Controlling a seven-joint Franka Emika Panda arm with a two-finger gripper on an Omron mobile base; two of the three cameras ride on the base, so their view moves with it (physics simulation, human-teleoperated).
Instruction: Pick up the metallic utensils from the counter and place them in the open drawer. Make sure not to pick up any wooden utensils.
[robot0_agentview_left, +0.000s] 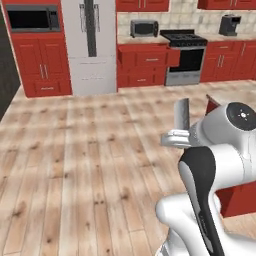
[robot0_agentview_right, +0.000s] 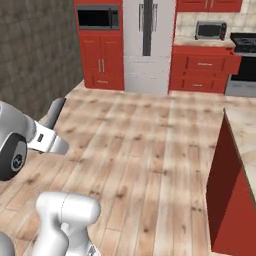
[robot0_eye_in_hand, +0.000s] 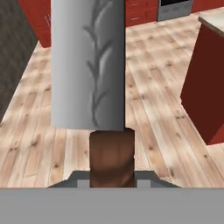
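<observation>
Holding a knife (robot0_eye_in_hand: 87, 65) by its dark brown handle, the gripper (robot0_eye_in_hand: 112, 177) has its jaws clamped on that handle, with the broad grey blade standing straight out along the hand's line of sight. In the hand view the blade bears a faint branching pattern and covers much of the wooden floor (robot0_eye_in_hand: 162, 109) beyond it. In the left base view the same blade rises upright above the pale hand, to the left of the arm's (robot0_agentview_left: 210, 170) white wrist housing, well clear of the floor. In the right base view the blade leans up and to the right from the hand at the left edge of the frame.

The counter (robot0_agentview_right: 245, 125), a marbled beige top on a red base, stands to the right of the arm, its dark red side panel facing the floor; the knife is well apart from it. Against the far wall stand red cabinets (robot0_agentview_left: 42, 65), a pale refrigerator (robot0_agentview_left: 90, 45) and a stove (robot0_agentview_left: 185, 55).
</observation>
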